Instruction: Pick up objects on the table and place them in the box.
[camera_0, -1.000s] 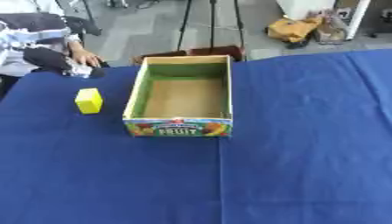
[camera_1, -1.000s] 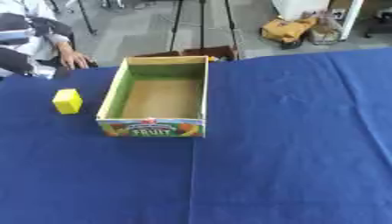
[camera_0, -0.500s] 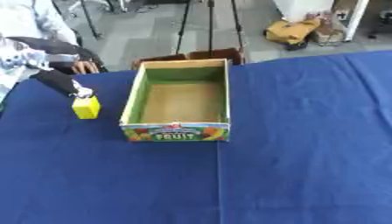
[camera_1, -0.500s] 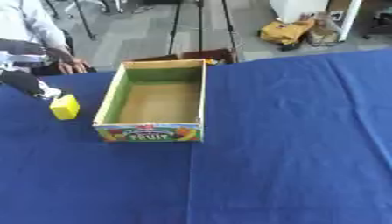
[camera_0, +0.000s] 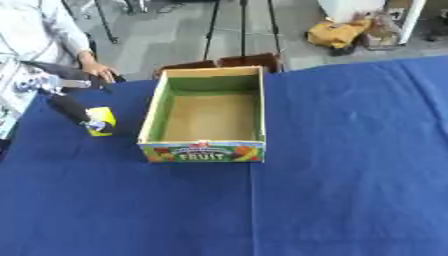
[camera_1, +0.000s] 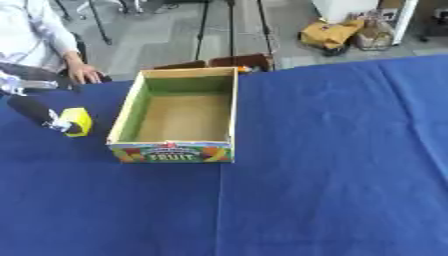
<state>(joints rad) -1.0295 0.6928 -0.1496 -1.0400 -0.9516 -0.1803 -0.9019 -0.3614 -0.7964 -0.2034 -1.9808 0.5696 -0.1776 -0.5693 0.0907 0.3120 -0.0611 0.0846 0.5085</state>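
A small yellow block (camera_0: 104, 117) lies on the blue table, left of the box. The cardboard box (camera_0: 203, 151) has a green inner wall, a brown floor and a "FRUIT" label on its front; nothing lies inside it. My left arm comes in from the left edge, black with a silver wrist. My left hand (camera_0: 90, 125) is at the block's near left side and touches it or nearly does. The block still rests on the cloth. My right hand shows in neither view.
The blue cloth (camera_0: 350, 150) covers the whole table, with wide room right of and in front of the box. Beyond the far edge stand brown boxes (camera_0: 219, 63), tripod legs (camera_0: 242, 25) and a yellow bag (camera_0: 337, 33) on the floor.
My left arm has come down from the upper left to the yellow block and now stays at it. The whole picture has shifted a little with the camera.
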